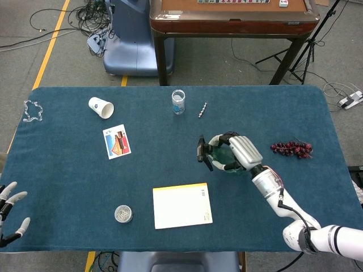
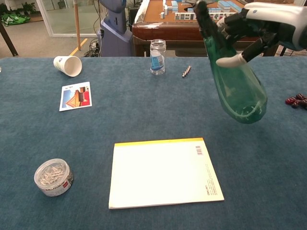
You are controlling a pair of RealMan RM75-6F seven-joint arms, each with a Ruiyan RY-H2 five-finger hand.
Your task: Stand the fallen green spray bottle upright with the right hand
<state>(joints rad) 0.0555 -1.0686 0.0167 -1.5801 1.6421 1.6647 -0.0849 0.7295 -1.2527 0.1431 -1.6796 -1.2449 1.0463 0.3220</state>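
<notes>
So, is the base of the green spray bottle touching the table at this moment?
Apart. In the chest view the right hand holds the green spray bottle tilted in the air, with blue table cloth visible beneath its base.

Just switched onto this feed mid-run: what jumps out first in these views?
The right hand grips the green spray bottle near its neck, lifted off the blue table, black nozzle up and base hanging tilted toward the table's right side. Below and left of it, a yellow-edged notepad lies flat near the front edge. The left hand hovers open at the table's near left corner.
</notes>
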